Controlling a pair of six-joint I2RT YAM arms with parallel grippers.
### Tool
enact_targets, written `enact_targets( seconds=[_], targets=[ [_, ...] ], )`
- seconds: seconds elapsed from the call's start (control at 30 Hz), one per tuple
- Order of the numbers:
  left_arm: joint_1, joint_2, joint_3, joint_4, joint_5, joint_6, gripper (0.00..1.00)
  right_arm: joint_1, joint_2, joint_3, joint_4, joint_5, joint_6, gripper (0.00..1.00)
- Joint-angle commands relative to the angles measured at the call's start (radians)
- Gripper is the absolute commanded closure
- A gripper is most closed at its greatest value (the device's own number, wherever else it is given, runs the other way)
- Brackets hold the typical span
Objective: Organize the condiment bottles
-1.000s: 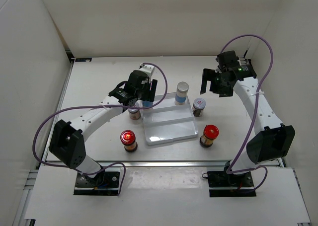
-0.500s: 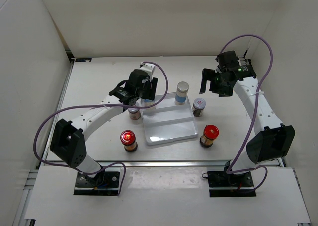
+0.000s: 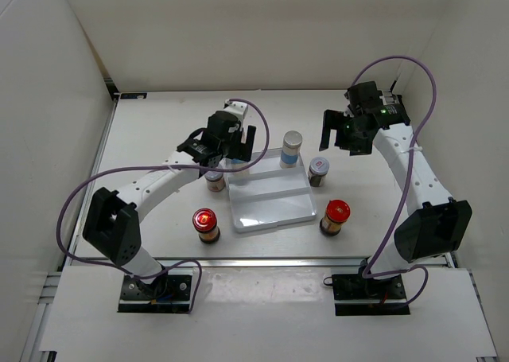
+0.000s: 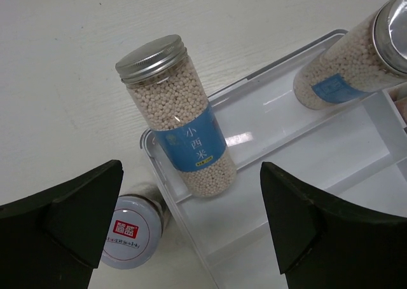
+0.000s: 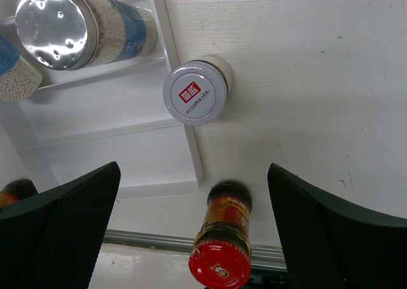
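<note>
The left pincer (image 4: 191, 171) hangs with its jaws spread wide and nothing between them, pointing down over a far corner of the white ridged plastic tray (image 4: 305, 149). Straight under the gap, touching neither finger, a tall clear jar of white grains with a silver cap and blue label (image 4: 184, 117) stands upright inside that corner, its long axis running up toward the pincer. Further out, past the finger on the right of the wrist view, a second tall blue-labelled jar (image 4: 356, 60) stands in the same far row. Back toward the wrist, close by the other finger, a short brown jar with a pale lid and red mark (image 4: 130, 228) stands upright on the table just outside the tray wall. I judge this the loose jar nearest this arm, and reaching it calls for a draw back and sideways, not a straight drop. The right pincer (image 5: 194, 168), equally wide and empty, hovers with a twin short pale-lidded jar (image 5: 195, 95) just beyond its fingertips, beside the tray's opposite wall. A red-capped brown bottle (image 5: 221, 257) stands on its wrist side, and another red-capped bottle (image 3: 205, 223) stands well behind the left pincer.
</note>
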Motion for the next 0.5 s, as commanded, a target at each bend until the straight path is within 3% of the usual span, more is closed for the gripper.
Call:
enact_targets(
  seconds=[0.0,0.27,0.47],
  targets=[
    [0.021,0.014,0.066,-0.010,-0.022,-0.053,0.00,-0.001,0.001,-0.004,0.021,-0.006,-0.014,0.00],
    [0.030,0.159,0.257,-0.059,-0.001,-0.127,0.00,-0.001,-0.008,-0.033,0.030,-0.015,0.004,0.00],
    [0.113,0.239,0.327,-0.102,0.071,-0.266,0.00,-0.001,-0.017,-0.033,0.030,-0.015,0.004,0.00]
  ],
)
